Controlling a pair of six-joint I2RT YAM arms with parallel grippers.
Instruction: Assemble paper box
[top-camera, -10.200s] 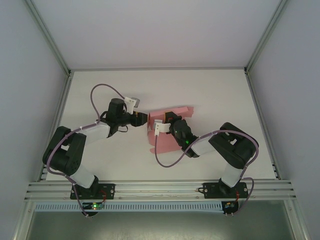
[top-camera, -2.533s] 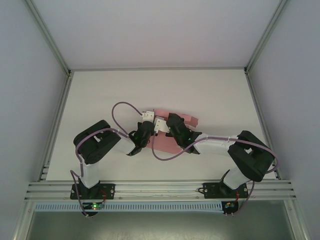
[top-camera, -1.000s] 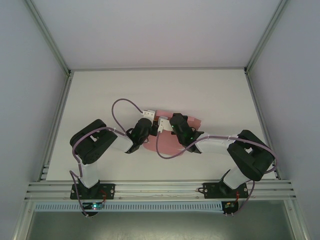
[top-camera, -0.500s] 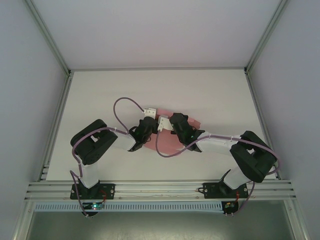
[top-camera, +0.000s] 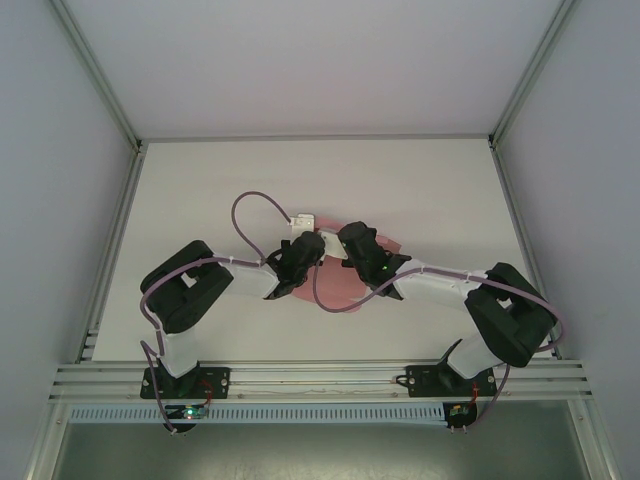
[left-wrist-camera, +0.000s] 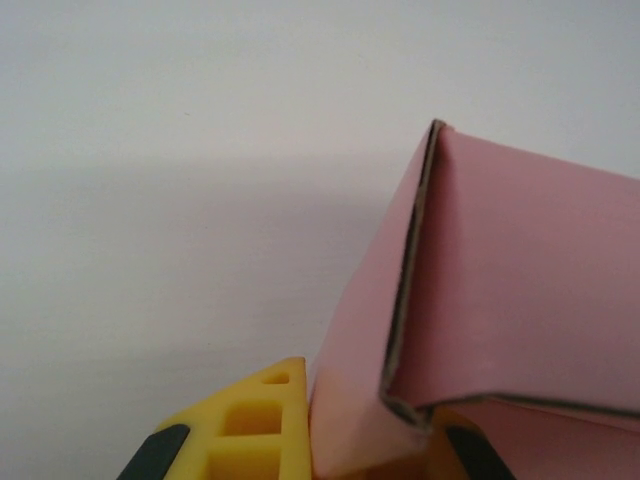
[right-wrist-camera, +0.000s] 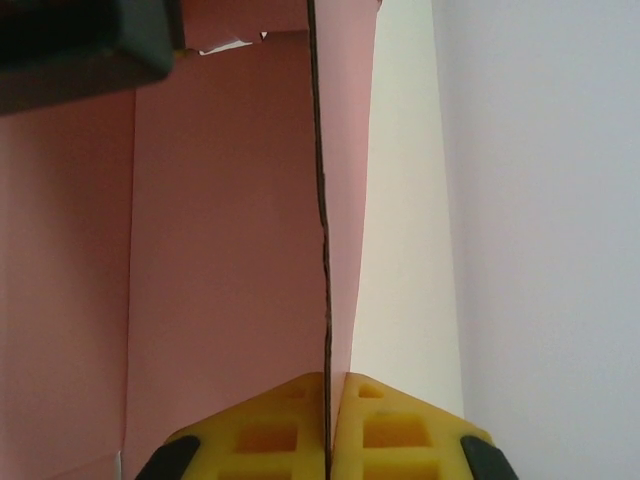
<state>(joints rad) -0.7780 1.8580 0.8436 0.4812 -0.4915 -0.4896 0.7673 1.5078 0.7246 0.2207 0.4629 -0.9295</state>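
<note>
Step in hand, as I judge it: forming the walls of the box (top-camera: 338, 282), with both hands gripping card.

- Left hand (left-wrist-camera: 330, 450): closed, pinching a pink panel of the box (left-wrist-camera: 510, 300). A folded corner with its raw edge stands just ahead of the fingertips and to their right.
- Right hand (right-wrist-camera: 327, 425): closed tight on a panel seen edge-on. The card edge runs straight out ahead from between the fingertips, and the broad pink face of the box (right-wrist-camera: 230, 250) lies to their left.
- From above, the left hand (top-camera: 308, 248) and right hand (top-camera: 350, 240) sit just beside each other over the box, about mid-desk. The box is only part-formed; I cannot tell which flaps are seated.

Next move, my judgement: you need to swing one panel about its crease while the other hand holds its panel firm. Keep the two motions matched, since thin card pulled from both ends will buckle or tear at the fold. Do not let go of either panel before a tab is seated.

Edges and room:
- Bare desk (left-wrist-camera: 200, 150) lies ahead of the left hand and to its left; swing that way.
- There is little room between the two hands, so mind wrist contact.
- The desk (top-camera: 200, 200) rim and frame are well apart from both hands.
</note>
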